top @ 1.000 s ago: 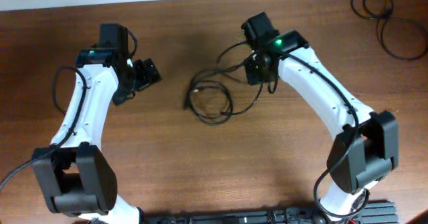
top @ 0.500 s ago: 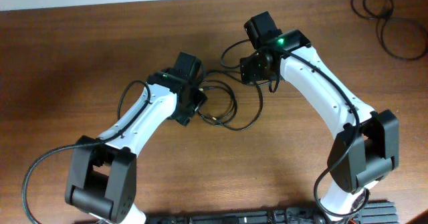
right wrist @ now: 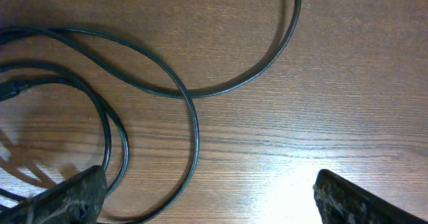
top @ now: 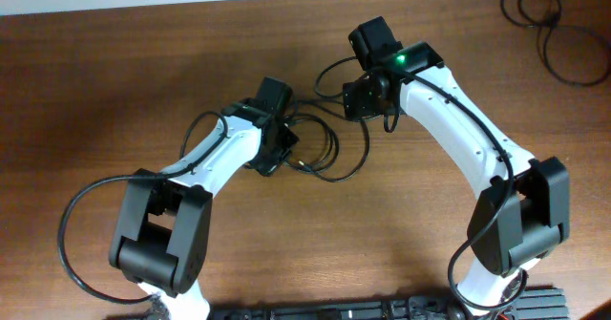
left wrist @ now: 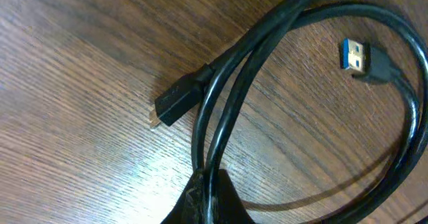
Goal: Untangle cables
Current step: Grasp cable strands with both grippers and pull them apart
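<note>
Black cables (left wrist: 264, 30) lie looped. A blue-tipped plug (left wrist: 354, 55) points left in the left wrist view. Left pincer (left wrist: 204, 200) pinches two strands; right pincer (right wrist: 207, 184) is spread.

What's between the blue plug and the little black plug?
Black cable strands cross between the blue plug and black plug, seen in the left wrist view.
</note>
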You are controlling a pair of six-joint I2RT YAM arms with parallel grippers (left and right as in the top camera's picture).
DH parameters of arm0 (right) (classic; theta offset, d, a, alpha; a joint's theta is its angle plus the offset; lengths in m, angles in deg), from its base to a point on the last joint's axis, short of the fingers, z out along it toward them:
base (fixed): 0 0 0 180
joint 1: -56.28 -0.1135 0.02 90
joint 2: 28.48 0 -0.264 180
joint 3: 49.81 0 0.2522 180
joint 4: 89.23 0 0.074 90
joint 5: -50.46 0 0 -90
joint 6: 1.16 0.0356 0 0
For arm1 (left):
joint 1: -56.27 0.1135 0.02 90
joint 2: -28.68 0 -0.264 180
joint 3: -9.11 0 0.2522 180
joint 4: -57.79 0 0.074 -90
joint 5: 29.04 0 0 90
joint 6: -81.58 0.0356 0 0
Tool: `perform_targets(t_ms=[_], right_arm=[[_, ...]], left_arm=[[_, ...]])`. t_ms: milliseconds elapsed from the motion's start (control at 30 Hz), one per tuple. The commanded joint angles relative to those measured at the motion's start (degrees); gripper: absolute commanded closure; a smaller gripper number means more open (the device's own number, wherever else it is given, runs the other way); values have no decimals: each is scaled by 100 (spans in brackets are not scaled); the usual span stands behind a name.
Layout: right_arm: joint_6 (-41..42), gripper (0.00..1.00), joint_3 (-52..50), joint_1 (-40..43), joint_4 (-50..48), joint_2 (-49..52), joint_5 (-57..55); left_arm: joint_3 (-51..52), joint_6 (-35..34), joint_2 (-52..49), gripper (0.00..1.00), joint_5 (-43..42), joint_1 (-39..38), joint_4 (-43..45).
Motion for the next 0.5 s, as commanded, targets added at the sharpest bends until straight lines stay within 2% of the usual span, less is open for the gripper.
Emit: perform_targets(t_ms=[0, 67, 100, 200, 233, 333, 400, 467], right_arm=[[-9, 2, -11, -22, -76, -9, -22], [-9, 2, -13, -22, -251, 22, 404], [-9, 2, -15, -24, -365, 50, 892], [-7, 2, -24, -28, -647, 254, 2415], [-9, 1, -111, -28, -717, 313, 2815], [-17, 1, -278, -55, -756, 313, 3008], [-37, 1, -278, -66, -776, 313, 3008], [-457, 1, -278, -74, -776, 313, 3648]], left_arm=[[-494, 1602, 382, 100, -46, 413, -616], [-837, 2686, 1027, 100, -57, 669, -929], [-852, 2824, 1473, 100, -63, 745, -898], [-852, 2682, 2280, 100, -44, 813, -855], [-852, 2197, 2411, 100, 0, 922, -850], [-852, 503, 2426, 100, -22, 1276, -887], [-852, -1014, 2426, 100, 437, 1290, -1150], [-852, -2332, 2426, 98, 492, 1287, -1318]])
